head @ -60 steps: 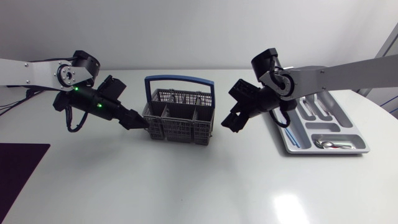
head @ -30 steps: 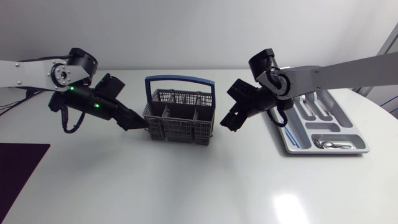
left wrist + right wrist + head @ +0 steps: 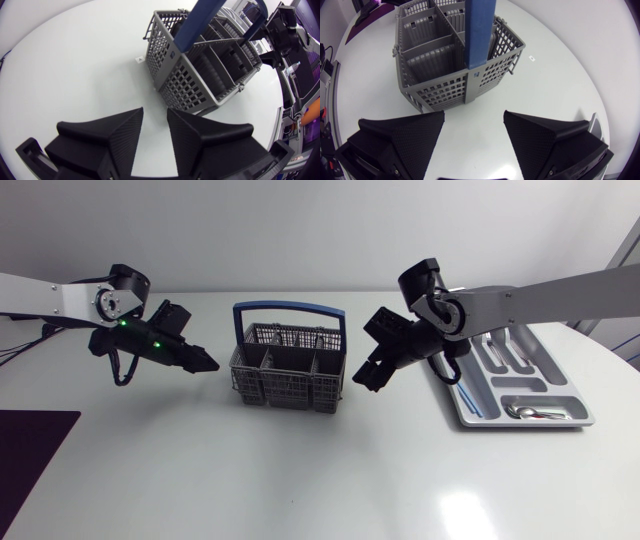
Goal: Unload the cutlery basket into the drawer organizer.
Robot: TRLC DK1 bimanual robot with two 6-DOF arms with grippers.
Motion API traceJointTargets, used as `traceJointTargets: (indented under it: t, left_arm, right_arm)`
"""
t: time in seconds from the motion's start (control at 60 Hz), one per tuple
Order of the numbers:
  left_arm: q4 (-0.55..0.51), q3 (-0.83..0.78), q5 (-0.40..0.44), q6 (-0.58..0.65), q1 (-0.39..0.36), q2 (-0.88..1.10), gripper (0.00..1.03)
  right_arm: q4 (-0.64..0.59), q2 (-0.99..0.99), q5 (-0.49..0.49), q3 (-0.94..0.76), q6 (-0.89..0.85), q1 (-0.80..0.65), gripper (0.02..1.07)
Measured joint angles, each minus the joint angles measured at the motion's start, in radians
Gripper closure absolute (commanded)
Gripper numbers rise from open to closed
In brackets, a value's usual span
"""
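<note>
The basket [image 3: 290,368] stands upright in the middle of the table [image 3: 300,475], between the two grippers, and the organizer [image 3: 575,420] lies well apart on its right. No cutlery is seen in the compartments that the wrist views show. The part behind the blue handle [image 3: 479,30] is hidden, so the unloading is judged done or nearly done. If a piece remains, it is best approached from above, between the dividers and clear of the handle. A push on a wall would probably slide so light a basket.

The left gripper [image 3: 208,364] hangs near the basket's left wall, its fingers narrowly parted and empty. The right gripper [image 3: 372,376] is spread wide, also empty, near the right wall.

The basket is a grey plastic grid divided into cells. Some cutlery [image 3: 505,360] is seen lying in the organizer.
</note>
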Motion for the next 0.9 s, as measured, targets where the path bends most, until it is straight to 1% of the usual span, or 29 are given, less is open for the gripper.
traceJointTargets:
  t: [0.1, 0.267, 0.433, 0.683, 0.9]
  left_arm:
    - [0.003, 0.018, -0.001, -0.007, -0.024, 0.026, 0.78]
    - [0.008, 0.021, -0.004, -0.007, -0.088, 0.032, 0.78]
    - [0.010, 0.013, -0.004, -0.007, -0.127, 0.030, 0.78]
    - [0.015, -0.030, -0.023, -0.010, -0.155, 0.000, 0.78]
    - [0.015, -0.092, -0.029, -0.010, -0.194, -0.051, 0.78]
  right_arm:
    - [0.001, 0.000, 0.000, 0.000, 0.014, 0.002, 0.21]
    - [0.003, 0.000, 0.000, 0.000, 0.028, 0.012, 0.21]
    - [0.003, 0.005, 0.003, 0.015, 0.041, 0.013, 0.21]
    - [0.003, 0.019, 0.007, 0.031, 0.043, -0.001, 0.21]
    - [0.007, 0.019, 0.008, 0.031, 0.042, -0.023, 0.21]
